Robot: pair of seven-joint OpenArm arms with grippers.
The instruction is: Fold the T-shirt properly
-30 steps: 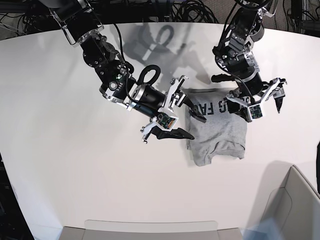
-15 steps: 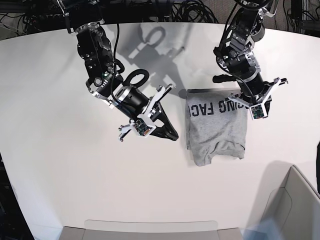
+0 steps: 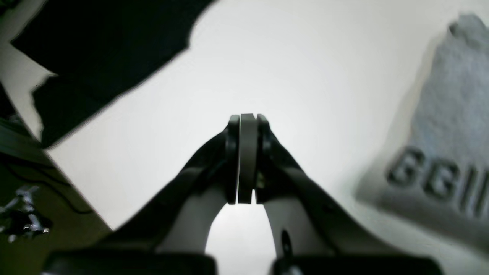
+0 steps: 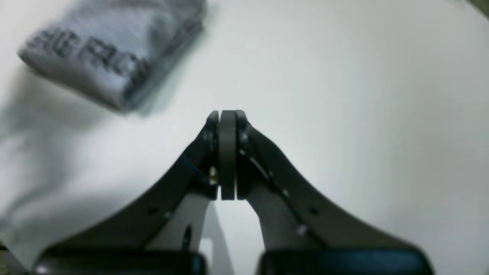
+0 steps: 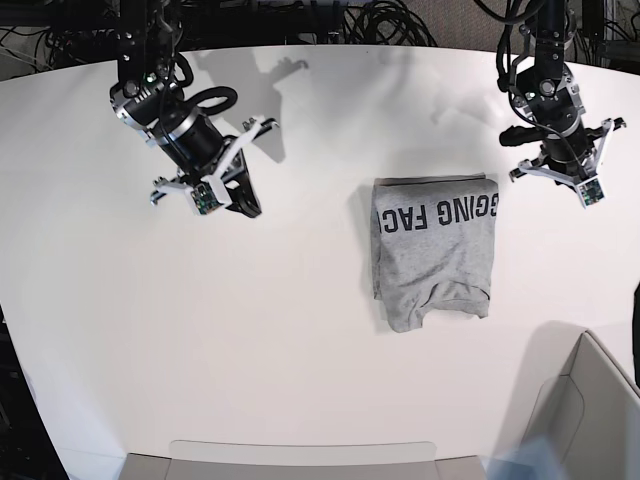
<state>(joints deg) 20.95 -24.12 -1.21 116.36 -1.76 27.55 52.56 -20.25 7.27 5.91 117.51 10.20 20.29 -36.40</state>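
The grey T-shirt [image 5: 433, 250] lies folded into a compact rectangle right of the table's centre, with dark block lettering along its far end. It also shows in the left wrist view as the T-shirt [image 3: 450, 114] at the right, and in the right wrist view as the T-shirt [image 4: 114, 49] at the upper left. My left gripper [image 5: 560, 165] hovers beyond the shirt's far right corner, apart from it. Its jaws are shut and empty at the left gripper [image 3: 247, 122]. My right gripper [image 5: 243, 203] hangs well to the left of the shirt, and the right gripper [image 4: 227, 118] is shut on nothing.
A cardboard box [image 5: 590, 400] stands at the near right corner. A grey tray [image 5: 300, 458] lies along the near edge. Cables [image 5: 380, 20] run behind the white table's [image 5: 200, 330] curved far edge.
Both arms have pulled back from the shirt. The right gripper swung far left and shut; the left gripper rose up and to the right and shut. The shirt lies still.
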